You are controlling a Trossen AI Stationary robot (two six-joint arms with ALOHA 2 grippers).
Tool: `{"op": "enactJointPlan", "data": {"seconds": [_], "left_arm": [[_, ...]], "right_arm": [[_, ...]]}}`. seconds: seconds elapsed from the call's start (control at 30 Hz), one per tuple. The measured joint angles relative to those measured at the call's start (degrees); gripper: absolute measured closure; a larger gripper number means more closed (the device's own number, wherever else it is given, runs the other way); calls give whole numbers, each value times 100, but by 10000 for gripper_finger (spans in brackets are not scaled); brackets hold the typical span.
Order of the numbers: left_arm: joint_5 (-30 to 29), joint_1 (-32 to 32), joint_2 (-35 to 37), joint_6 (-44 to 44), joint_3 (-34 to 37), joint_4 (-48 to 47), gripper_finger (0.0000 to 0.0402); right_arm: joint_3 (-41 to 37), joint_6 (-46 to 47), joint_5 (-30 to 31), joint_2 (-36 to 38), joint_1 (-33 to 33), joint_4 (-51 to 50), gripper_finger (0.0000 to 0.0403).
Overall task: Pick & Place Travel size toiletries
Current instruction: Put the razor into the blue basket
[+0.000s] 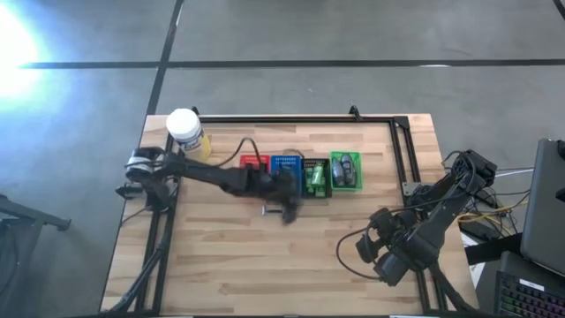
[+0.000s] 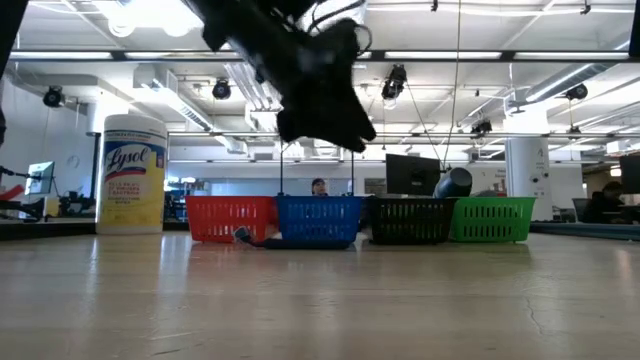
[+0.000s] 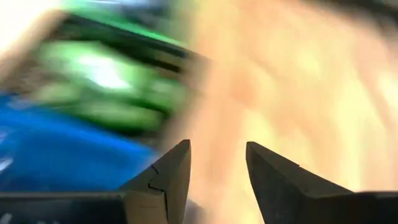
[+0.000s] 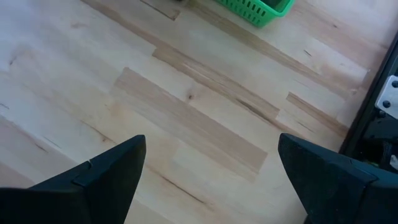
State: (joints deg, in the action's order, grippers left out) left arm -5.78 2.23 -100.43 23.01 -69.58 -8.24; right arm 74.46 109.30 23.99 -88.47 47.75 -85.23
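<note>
Toiletries sit sorted in the black basket (image 1: 316, 177) and green basket (image 1: 346, 170); one small dark item (image 1: 267, 210) lies loose on the table (image 1: 265, 265), likely light and stiff, best pinched mid-body. Left gripper (image 1: 288, 196) hovers nearby, fingers apart, empty.

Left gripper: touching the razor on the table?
Apart. The low view shows the left gripper hanging well above the razor, which lies on the table before the baskets.

Light: bright overhead, glare on floor top-left in the high view
Blur: my left wrist view's totally smeared
</note>
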Motion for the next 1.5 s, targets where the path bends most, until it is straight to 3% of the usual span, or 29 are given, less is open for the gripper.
{"op": "enactJointPlan", "data": {"seconds": [0.1, 0.2, 0.33, 0.47, 0.93, 1.13, 1.3, 1.5], "left_arm": [[1028, 409, 8, -1557, 37, -494, 243], [775, 773, 7, -2157, 48, -1261, 243], [-54, 972, -36, -2127, 104, -1681, 243], [-424, 948, -36, -1995, 210, -1525, 243], [-410, 521, -556, -1983, 343, -1509, 211], [220, 338, -669, -1758, 341, -1498, 212], [291, 324, -670, -1925, 341, -1497, 241], [330, 363, -759, -2053, 325, -1483, 320]], "right_arm": [[0, -37, 0, 0, 0, -3, 39], [0, -48, 2, 0, 0, -2, 39], [0, -48, 2, 0, 0, -3, 39], [0, -109, 2, 0, -2, -4, 39], [0, -86, 0, 0, -2, 7, 39], [0, -85, -3, 0, -2, 9, 39], [0, -110, -5, 0, -2, 5, 39], [0, -127, -5, 0, -2, -4, 39]]}}
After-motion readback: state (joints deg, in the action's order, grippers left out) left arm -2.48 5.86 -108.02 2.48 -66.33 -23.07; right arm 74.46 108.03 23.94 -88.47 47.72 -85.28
